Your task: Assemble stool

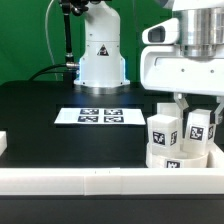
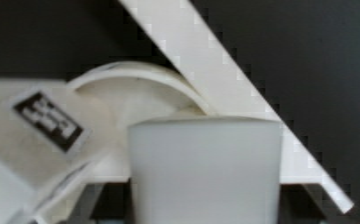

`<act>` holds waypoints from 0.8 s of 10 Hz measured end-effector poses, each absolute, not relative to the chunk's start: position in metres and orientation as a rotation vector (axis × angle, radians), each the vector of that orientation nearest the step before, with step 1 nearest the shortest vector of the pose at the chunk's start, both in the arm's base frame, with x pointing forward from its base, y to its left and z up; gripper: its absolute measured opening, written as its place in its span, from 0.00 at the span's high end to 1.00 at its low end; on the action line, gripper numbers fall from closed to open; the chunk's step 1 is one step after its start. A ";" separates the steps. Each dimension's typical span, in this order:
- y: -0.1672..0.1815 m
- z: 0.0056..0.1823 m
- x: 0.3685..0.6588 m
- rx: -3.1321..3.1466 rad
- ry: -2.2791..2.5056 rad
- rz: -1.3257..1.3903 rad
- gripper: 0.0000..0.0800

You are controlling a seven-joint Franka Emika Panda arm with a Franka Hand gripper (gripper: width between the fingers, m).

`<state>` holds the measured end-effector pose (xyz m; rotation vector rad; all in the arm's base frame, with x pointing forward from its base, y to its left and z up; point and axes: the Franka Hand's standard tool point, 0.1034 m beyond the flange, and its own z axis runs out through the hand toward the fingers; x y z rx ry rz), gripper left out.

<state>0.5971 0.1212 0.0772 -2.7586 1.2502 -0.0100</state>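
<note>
White plastic fills your lower corner on the exterior view's right: the seat disc (image 1: 178,157) sits against the border rail (image 1: 100,182) with 2 tagged legs standing on it. Your gripper (image 1: 198,106) is clenched on the leg (image 1: 199,128) nearer the exterior view's right, which looms pale in the wrist view (image 2: 200,170). You look to be seating that leg in its hole; next you likely need steady downward turning, then release.
</note>
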 end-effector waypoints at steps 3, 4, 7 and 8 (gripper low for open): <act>0.125 0.077 0.596 -2.535 1.613 0.025 0.58; 0.125 0.077 0.597 -2.467 1.708 0.033 0.58; 0.126 0.077 0.598 -2.288 1.930 0.057 0.58; 0.126 0.077 0.598 -2.236 1.981 0.063 0.58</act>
